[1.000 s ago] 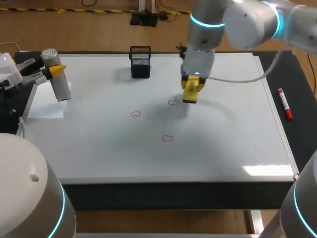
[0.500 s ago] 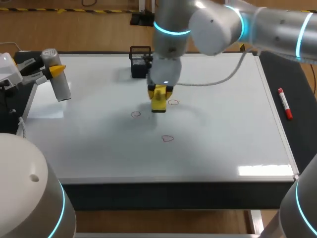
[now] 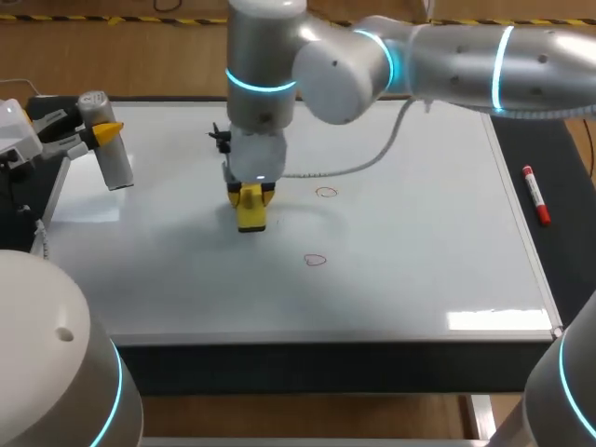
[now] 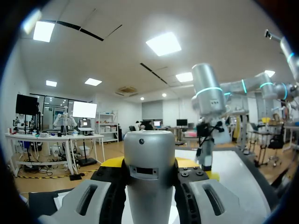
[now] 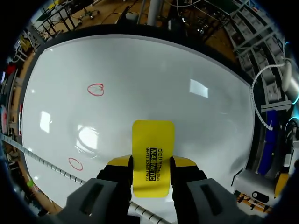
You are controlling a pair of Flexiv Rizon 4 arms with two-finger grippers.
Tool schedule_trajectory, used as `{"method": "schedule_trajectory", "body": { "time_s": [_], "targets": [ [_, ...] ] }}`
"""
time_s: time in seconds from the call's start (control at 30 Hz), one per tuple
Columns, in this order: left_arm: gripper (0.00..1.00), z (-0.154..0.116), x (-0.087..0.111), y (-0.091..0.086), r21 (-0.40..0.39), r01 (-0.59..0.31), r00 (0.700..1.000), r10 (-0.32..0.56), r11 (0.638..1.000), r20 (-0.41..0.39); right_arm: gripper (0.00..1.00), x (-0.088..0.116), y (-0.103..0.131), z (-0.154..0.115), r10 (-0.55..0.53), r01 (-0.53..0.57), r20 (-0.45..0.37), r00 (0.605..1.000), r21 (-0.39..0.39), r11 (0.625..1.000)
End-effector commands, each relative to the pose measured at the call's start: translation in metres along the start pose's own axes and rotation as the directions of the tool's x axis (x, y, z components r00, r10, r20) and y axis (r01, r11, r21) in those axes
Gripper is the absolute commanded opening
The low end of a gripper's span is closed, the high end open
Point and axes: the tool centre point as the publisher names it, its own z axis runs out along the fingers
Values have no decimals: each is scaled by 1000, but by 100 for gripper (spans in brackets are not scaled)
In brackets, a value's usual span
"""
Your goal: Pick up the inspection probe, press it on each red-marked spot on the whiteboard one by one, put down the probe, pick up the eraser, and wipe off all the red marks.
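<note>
My right gripper (image 3: 250,210) is shut on the yellow eraser (image 3: 251,214), held down at the whiteboard (image 3: 419,261) left of centre. In the right wrist view the eraser (image 5: 152,156) sticks out ahead of the gripper (image 5: 152,164) over bare board. Two red marks show: one (image 3: 325,193) to the eraser's right, one (image 3: 316,260) nearer the front. The right wrist view shows the same two marks (image 5: 96,89) (image 5: 74,164) off to one side. My left gripper (image 3: 98,135) stays at the table's left edge, shut on the silver inspection probe (image 3: 110,154) (image 4: 149,172).
A red marker pen (image 3: 535,196) lies on the dark strip right of the board. My right arm (image 3: 372,56) crosses the back of the board from the right and hides what stands behind it.
My right arm has swept left across the board with the eraser, from beside the upper mark to where the left mark was; that mark and the black holder are now hidden. Left arm unmoved.
</note>
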Motion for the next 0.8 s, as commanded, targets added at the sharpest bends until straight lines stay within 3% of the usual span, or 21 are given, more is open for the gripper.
{"method": "schedule_trajectory", "body": {
  "time_s": [0.03,0.33,0.8],
  "targets": [
    [0,0,0,-1,0,-1,1000,1,1000,0,0,-17,-8,9,-2,2,-41,999,-3,1000],
    [0,0,0,-1,0,-1,1000,1,1000,0,0,-26,-10,19,-23,24,-51,998,12,1000],
    [0,0,0,-1,0,-1,1000,1,1000,0,0,-10,-14,28,0,0,-50,999,8,1000]
  ]
}}
